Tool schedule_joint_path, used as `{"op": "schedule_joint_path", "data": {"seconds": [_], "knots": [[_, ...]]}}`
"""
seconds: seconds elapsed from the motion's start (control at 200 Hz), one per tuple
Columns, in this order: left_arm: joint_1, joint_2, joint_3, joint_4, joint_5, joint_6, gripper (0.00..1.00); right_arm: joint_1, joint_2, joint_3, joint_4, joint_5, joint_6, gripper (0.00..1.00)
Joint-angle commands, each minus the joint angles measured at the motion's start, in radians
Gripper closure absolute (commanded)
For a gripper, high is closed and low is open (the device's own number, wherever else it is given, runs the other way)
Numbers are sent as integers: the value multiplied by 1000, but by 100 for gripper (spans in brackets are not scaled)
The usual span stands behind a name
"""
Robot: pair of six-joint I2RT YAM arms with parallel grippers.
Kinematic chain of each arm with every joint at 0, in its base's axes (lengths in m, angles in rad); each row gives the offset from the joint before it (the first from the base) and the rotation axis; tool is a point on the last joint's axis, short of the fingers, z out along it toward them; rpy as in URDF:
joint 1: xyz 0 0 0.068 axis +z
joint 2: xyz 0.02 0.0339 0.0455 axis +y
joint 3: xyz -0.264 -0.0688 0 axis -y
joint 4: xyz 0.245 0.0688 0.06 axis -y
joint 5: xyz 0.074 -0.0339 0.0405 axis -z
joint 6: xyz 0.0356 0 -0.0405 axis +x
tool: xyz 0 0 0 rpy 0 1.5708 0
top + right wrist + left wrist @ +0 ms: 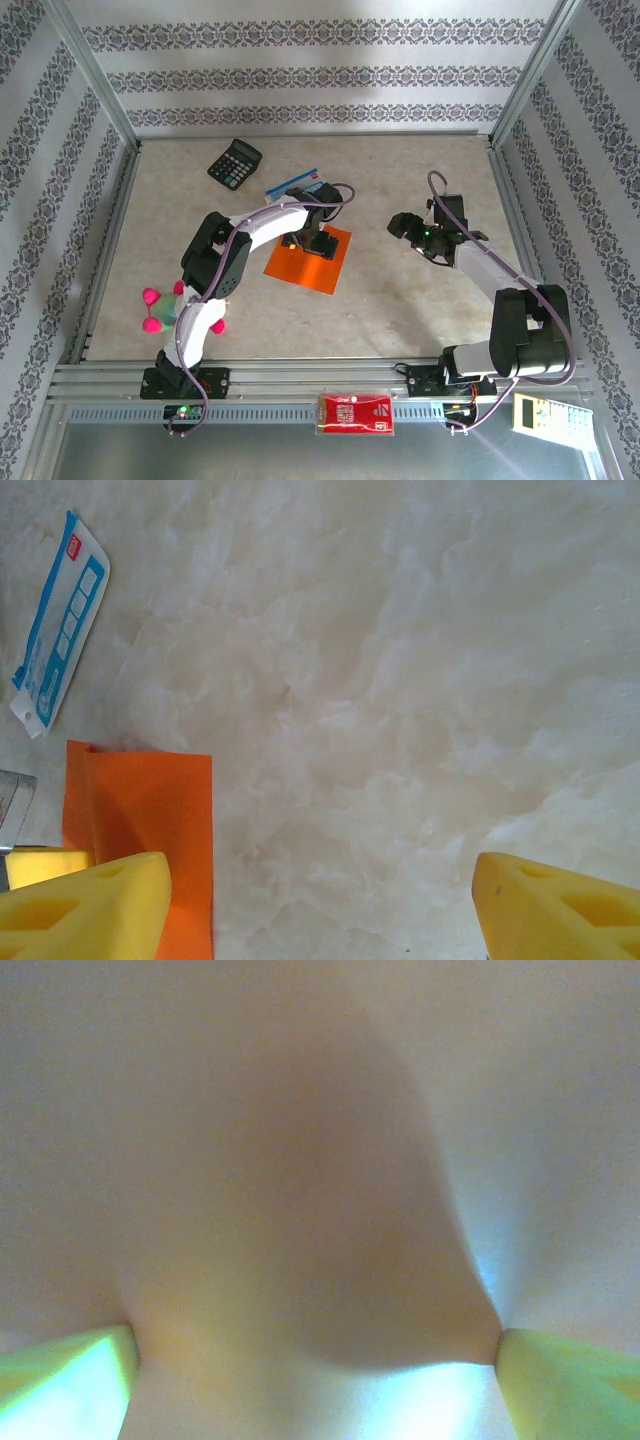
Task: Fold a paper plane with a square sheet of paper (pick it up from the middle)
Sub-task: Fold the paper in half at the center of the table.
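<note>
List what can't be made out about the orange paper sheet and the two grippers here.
- Left wrist view: blurred and washed out from closeness; whether the left gripper touches the bright orange square sheet of paper cannot be told.
- Top view: the left gripper covers the sheet's middle, hiding any crease there.
- Right wrist view: the right gripper's yellow finger and the bottom frame edge cut off the sheet's lower part.

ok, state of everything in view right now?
paper: flat on table, not folded into a plane, left gripper right over it.
left gripper: open, fingers spread, low at the paper, contact unclear.
right gripper: open, empty, above bare table.
calculator: face up, untouched.
blue packet: flat on table.
red packet: flat on front rail.
</note>
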Motion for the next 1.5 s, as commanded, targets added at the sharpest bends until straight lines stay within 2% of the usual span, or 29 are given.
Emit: {"op": "schedule_joint_path", "data": {"seconds": [0.0,0.125,0.2,0.28,0.385,0.47,0.565,0.63,0.744,0.934,1.194,1.349,1.494], "knots": [[-6,13,-23,-8,33,-15,14,-12,6,-3,6,-11,-1,21],[-6,-31,-68,68,69,-33,25,-12,4,1,3,-11,-2,21],[-7,-68,-105,142,122,-44,38,-12,2,4,-1,-11,-3,21],[-4,-115,-166,251,204,-72,50,-12,0,8,-6,-10,-6,21],[-4,-185,-245,422,359,-116,59,-14,-6,15,-17,-8,-11,21],[-4,-265,-338,635,555,-196,64,-22,-20,24,-38,-7,-21,21],[-2,-376,-484,965,739,-369,65,-37,-52,35,-70,-5,-41,21],[8,-419,-556,1121,800,-470,66,-46,-78,44,-94,0,-54,20],[40,-421,-666,1259,847,-582,68,-48,-114,45,-110,-15,-67,20],[85,-343,-754,1339,882,-625,68,-13,-110,38,-104,-83,-108,20],[105,-304,-726,1019,792,-392,67,100,-87,12,-103,-74,-131,20],[110,-277,-711,942,756,-335,66,161,-57,-1,-81,-72,-122,20],[114,-268,-713,940,741,-323,65,219,-37,-26,-31,-98,-113,21]]}}
